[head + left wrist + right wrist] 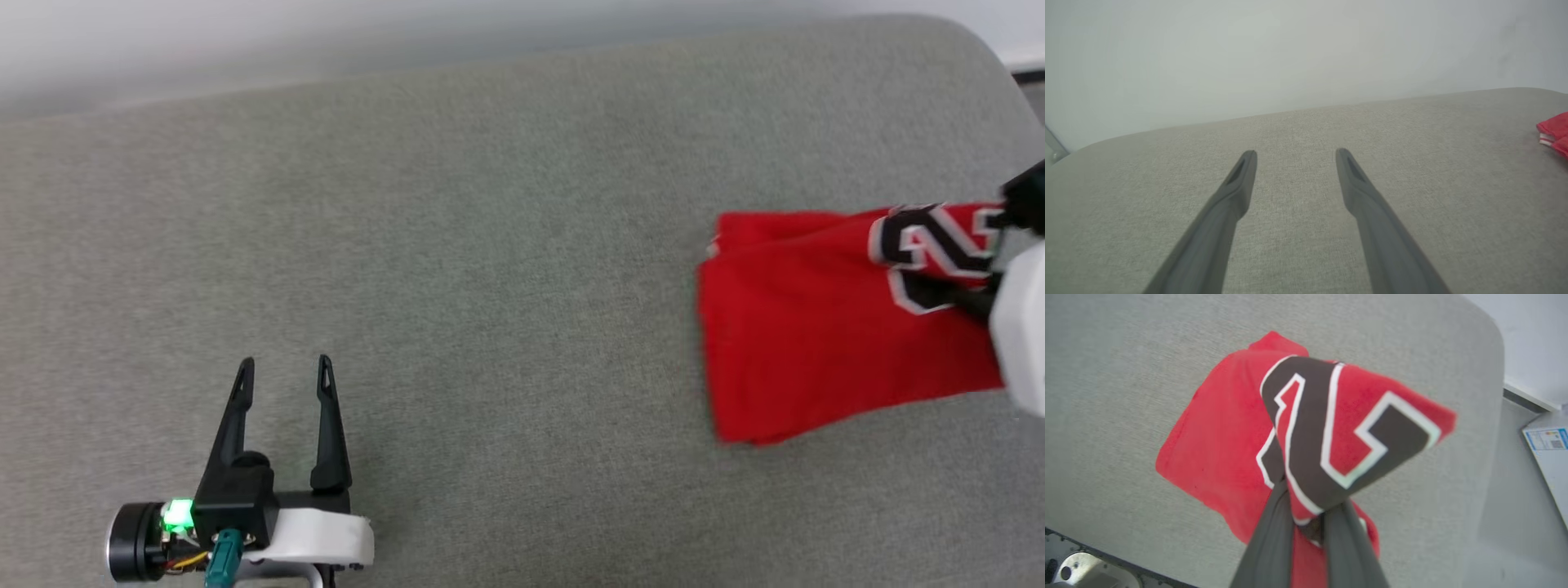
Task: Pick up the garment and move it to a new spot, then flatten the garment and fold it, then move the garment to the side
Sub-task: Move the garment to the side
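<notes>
The garment (816, 318), a red jersey with black white-outlined numbers, lies folded at the right side of the grey padded surface (490, 245). Its right part is lifted by my right gripper (992, 269), which is at the frame's right edge. In the right wrist view my right gripper (1308, 518) is shut on a bunched fold of the garment (1331, 433), and the rest hangs down onto the surface. My left gripper (284, 367) is open over bare fabric at the lower left, far from the garment. In the left wrist view my left gripper (1295, 157) holds nothing, and a corner of the garment (1555, 130) shows at the right edge.
The grey surface ends in a rounded corner (971, 49) at the back right, with a pale wall (408, 33) behind it. Beyond the surface's edge lie a pale floor (1506, 506) and a white sheet with a blue label (1549, 457).
</notes>
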